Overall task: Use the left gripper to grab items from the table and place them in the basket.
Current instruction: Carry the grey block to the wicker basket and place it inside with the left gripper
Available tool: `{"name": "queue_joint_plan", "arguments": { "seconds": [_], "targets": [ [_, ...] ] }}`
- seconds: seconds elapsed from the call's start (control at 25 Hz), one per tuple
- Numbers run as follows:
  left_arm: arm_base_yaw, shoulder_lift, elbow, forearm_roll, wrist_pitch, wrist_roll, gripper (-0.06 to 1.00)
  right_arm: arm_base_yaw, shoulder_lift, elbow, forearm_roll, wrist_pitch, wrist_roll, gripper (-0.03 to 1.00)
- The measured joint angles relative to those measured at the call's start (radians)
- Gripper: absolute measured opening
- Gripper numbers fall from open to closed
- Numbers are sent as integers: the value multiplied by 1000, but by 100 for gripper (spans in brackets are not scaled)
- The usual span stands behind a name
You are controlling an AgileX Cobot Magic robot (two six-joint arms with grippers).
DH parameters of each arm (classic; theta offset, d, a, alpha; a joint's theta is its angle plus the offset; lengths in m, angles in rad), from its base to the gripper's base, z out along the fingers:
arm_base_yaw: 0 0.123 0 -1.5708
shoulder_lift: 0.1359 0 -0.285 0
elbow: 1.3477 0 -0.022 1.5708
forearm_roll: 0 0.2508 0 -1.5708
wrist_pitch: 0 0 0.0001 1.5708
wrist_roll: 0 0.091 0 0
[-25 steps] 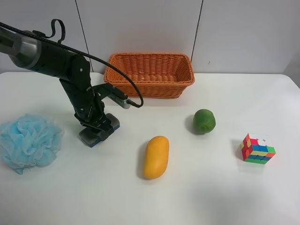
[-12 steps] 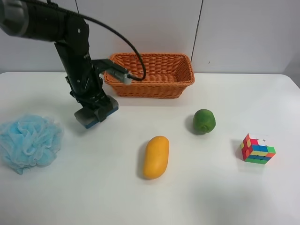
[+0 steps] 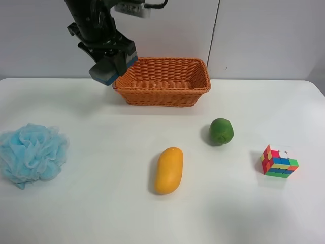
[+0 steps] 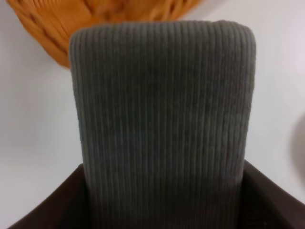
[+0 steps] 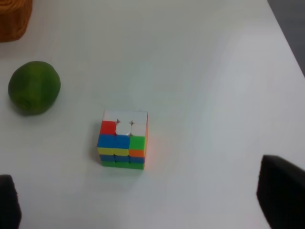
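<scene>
Raised off the table (image 3: 101, 213), left hand (image 3: 110, 60) clamps the eraser (image 4: 162, 119) by the basket (image 3: 162, 81) corner.

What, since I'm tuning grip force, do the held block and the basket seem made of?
Block: matte grey fabric face, probably corduroy or felt, judging by fine parallel ribs. Basket: orange woven wicker, or plastic imitating it; interlaced strands show, slight sheen.

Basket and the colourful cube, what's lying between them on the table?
A green round fruit lies between the basket and cube, shown in the exterior high view.
</scene>
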Motion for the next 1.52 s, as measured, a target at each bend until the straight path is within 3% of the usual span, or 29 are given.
{"name": "queue_joint_plan", "arguments": {
  "seconds": [0.28, 0.44, 0.92, 1.2, 1.52],
  "targets": [
    [0, 152, -226, -20, -3, 1, 55, 0, 0, 0, 0, 0, 0, 99],
    [0, 225, -290, -40, -74, 18, 55, 0, 0, 0, 0, 0, 0, 99],
    [0, 401, -305, -87, -392, 27, 55, 0, 0, 0, 0, 0, 0, 99],
    [0, 478, -305, -119, -467, 28, 55, 0, 0, 0, 0, 0, 0, 99],
    [0, 507, -305, -131, -478, 30, 55, 0, 0, 0, 0, 0, 0, 99]
  ]
}}
